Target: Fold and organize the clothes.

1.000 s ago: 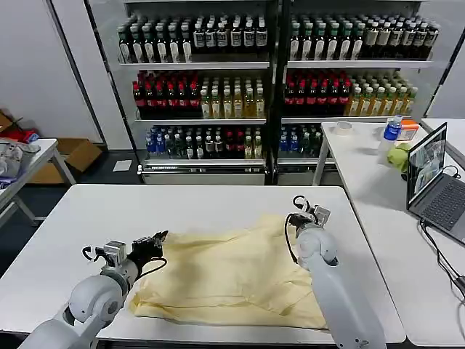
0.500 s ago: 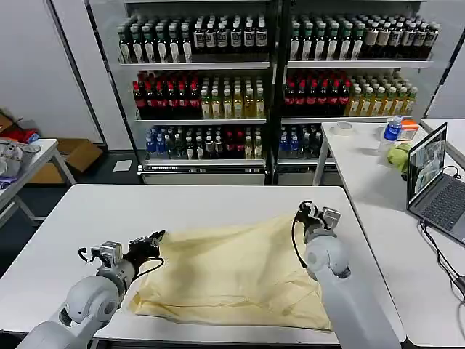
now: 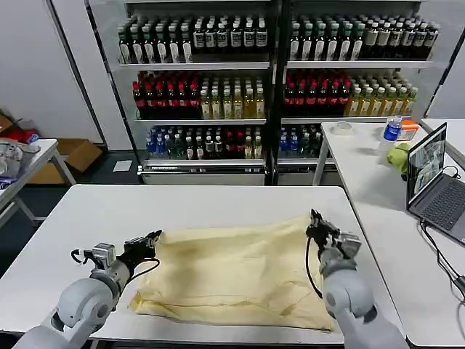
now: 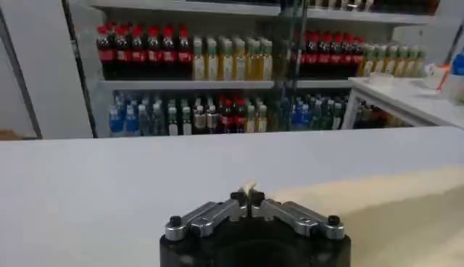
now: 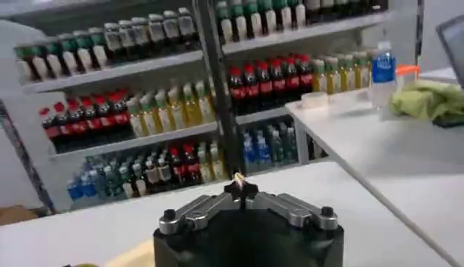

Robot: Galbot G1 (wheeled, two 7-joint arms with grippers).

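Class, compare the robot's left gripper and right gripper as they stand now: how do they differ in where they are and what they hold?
The left gripper sits at the shirt's far left corner; the right gripper sits at its far right corner. The left gripper is raised clear of the table, while the right gripper holds its corner a little higher. Both are shut, each pinching a bit of the pale yellow fabric between its fingertips, as both wrist views show.

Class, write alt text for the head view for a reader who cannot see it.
A pale yellow shirt lies on a white table; the left gripper and right gripper each pinch a far corner. Drink shelves stand behind.
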